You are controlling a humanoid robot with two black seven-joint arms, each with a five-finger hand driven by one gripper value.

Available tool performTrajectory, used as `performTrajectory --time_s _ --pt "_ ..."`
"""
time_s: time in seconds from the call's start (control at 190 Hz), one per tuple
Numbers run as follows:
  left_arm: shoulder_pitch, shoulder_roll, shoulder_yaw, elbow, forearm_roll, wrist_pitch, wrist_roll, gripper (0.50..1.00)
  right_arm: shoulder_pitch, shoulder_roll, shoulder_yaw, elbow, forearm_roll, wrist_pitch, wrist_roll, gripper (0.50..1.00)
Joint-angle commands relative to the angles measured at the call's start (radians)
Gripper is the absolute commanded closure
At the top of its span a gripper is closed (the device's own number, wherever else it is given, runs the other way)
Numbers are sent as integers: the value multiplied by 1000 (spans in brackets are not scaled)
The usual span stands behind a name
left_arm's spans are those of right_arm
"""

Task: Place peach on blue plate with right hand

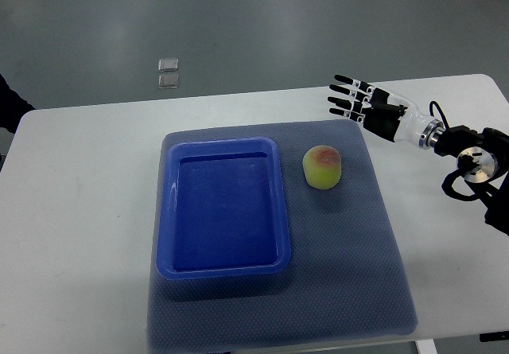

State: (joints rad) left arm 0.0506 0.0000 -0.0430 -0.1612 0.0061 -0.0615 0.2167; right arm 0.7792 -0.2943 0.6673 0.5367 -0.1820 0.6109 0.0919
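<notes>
From the top view, the task looks barely begun: the peach (322,167) sits on the grey-blue mat (374,235), just beside the right rim of the blue plate (225,266), a deep rectangular tray-like dish whose inside holds nothing. The right hand (359,103) hovers up and to the right of the peach, near the mat's far right corner, its fingers (343,79) stretched out straight and apart toward the left, gripping nothing and well clear of the fruit. So the reach, the grasp, the carry and the release all appear to be left. The left arm does not show. For room: the bench (79,211) is white and wide, with bare surface to the left of the mat and a strip to its right; the mat's right edge runs close under the forearm. Between hand and peach nothing stands in the way. The carry would be short, but the plate's raised right wall lies between peach and basin, so the fruit would likely need lifting over that rim. Beyond the bench's far edge two small clear squares (168,72) lie on the floor, out of the way.
</notes>
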Motion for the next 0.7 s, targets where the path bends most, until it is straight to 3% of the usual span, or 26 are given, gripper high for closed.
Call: performTrajectory --time_s 0.0,0.341,0.604,0.609,0.693 --pt "0 0 14 -4 8 5 0 500 -1 0 -2 -1 -2 0 0 566" --pt "-2 0 2 -8 -3 11 6 500 2 -5 -3 -1 -16 0 -1 568" --pt "2 0 2 0 -3 9 4 500 38 -19 -3 58 -367 0 6 568" --pt "2 0 2 0 -3 9 4 500 46 -28 -2 89 -480 0 8 568" --pt "0 0 2 -3 -3 9 4 500 66 -46 -2 127 -599 0 8 568"
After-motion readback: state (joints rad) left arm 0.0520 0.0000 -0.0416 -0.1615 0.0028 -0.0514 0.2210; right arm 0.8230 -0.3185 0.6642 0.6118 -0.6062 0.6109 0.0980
